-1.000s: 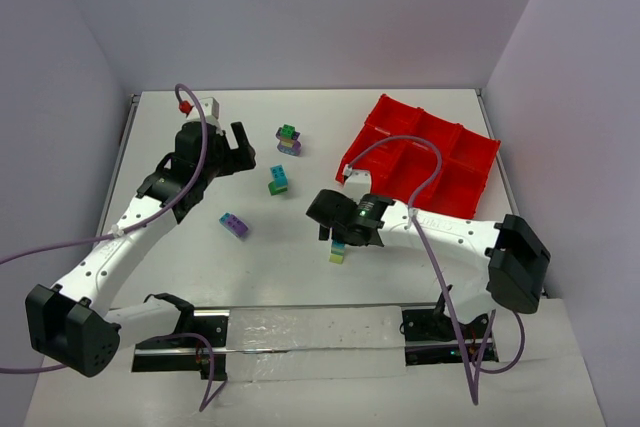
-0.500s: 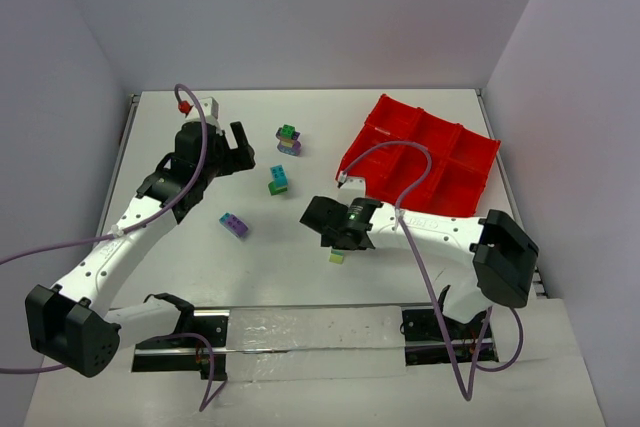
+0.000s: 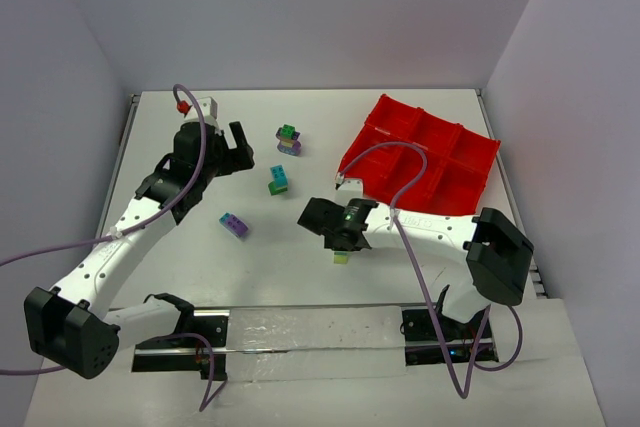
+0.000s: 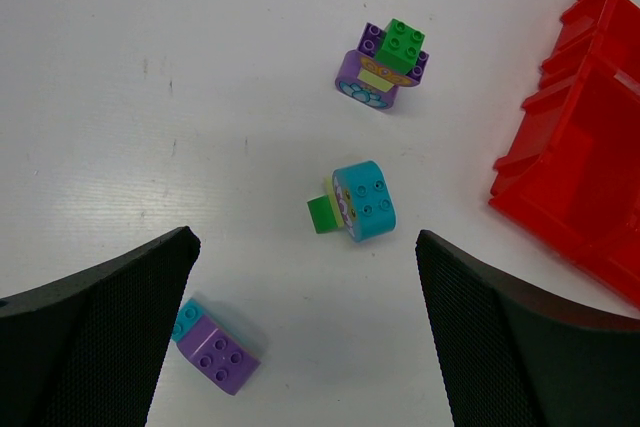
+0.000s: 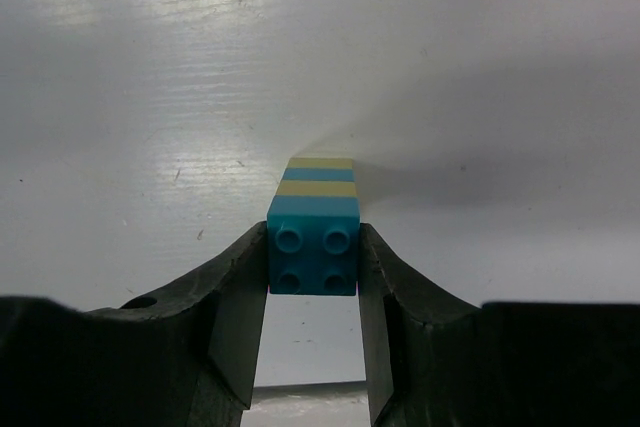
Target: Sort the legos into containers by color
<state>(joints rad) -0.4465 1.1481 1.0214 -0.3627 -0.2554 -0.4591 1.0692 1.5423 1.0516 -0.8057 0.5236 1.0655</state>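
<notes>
Four lego clumps lying on white table: one green-purple clump, one teal-green clump, one purple-teal pair, one teal-yellow stack. One red tray sitting at right. Two grippers showing: left gripper, right gripper.

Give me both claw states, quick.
Left claw: open, holding nothing.
Right claw: closed on the teal-and-yellow lego stack.

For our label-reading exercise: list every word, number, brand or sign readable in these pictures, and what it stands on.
None: no readable text in any view.
Purple lego: printed flower-like pattern, not lettering.
Teal-and-yellow lego stack, red tray: plain.
</notes>
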